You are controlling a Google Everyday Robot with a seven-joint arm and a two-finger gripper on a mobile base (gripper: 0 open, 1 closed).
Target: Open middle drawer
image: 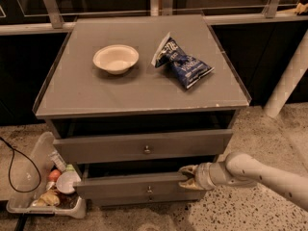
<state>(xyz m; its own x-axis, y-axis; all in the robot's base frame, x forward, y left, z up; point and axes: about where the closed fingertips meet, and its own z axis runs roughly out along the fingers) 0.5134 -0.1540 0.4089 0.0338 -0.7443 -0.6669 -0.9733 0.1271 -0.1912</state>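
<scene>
I see a grey table with a flat, smooth top and square corners. A round bowl sits on it. The bowl is pale cream, shallow, and has nothing in it. Near it on the right lies a crinkly blue chip bag. It looks shiny and puffy, and its white top end points up toward the back.

Under the top there are grey drawers with flat fronts. The upper drawer sticks out and has a small round metal knob in the middle. Just below it is the middle drawer. It also has a little round metal knob. It sticks out a bit too, with a dark gap above its front. I cannot see what is inside it.

The robot's hand is at the right end of the middle drawer, right at the top edge of its front. It touches the drawer there. It is not clenched on the edge but loose. The smooth, round, whitish arm comes in from the right, low over the speckled floor.

On the floor to the left of the drawers is a clear plastic bin. It holds a jumble of small things, some white, some red and some tan. A thin black cable loops beside it. A round white post leans at the right.
</scene>
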